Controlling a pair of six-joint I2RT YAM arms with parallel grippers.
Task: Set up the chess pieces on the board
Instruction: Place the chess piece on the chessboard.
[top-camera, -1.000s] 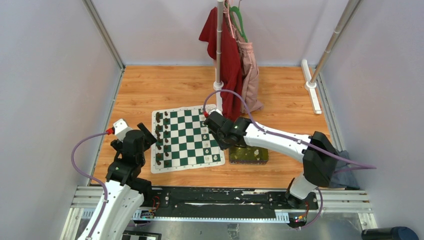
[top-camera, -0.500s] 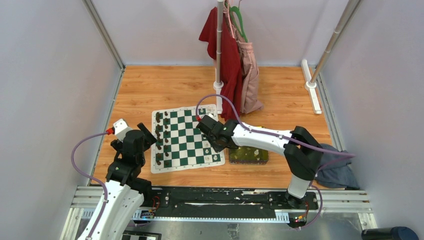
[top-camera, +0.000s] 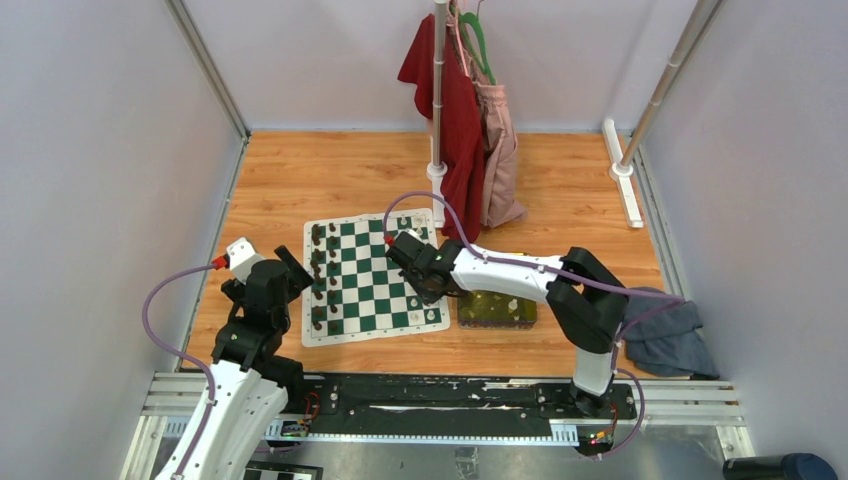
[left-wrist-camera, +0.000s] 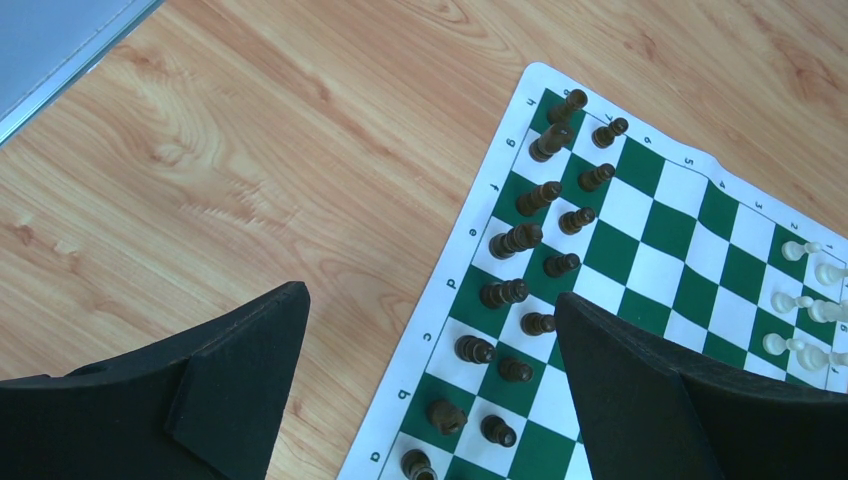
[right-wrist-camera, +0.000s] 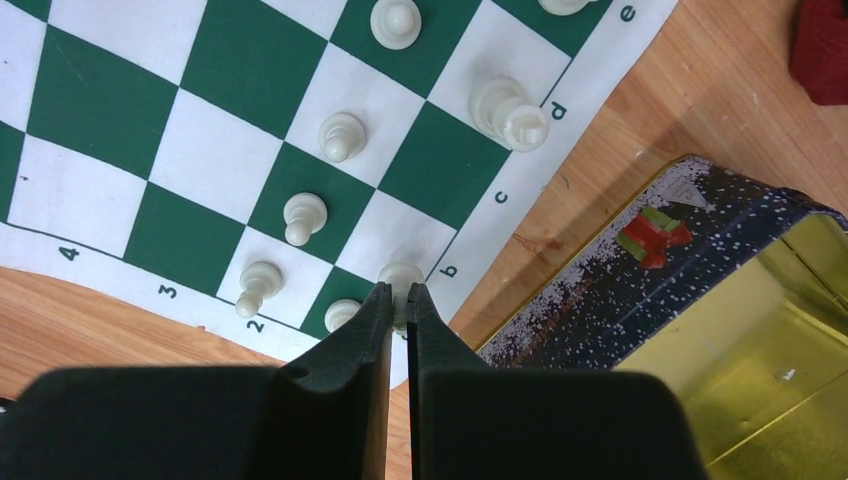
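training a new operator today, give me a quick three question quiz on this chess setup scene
1. True or false: the left claw is gripping a dark chessman.
2. Where is the right claw closed on a cream piece?
A) over the dark chessmen's rows
B) at the board edge, by the letter b
C) off the table
3. What stands just beside the board's cream side?

Key:
1. False: it is open, empty and hovering beside the board.
2. B
3. The yellow-green tray.
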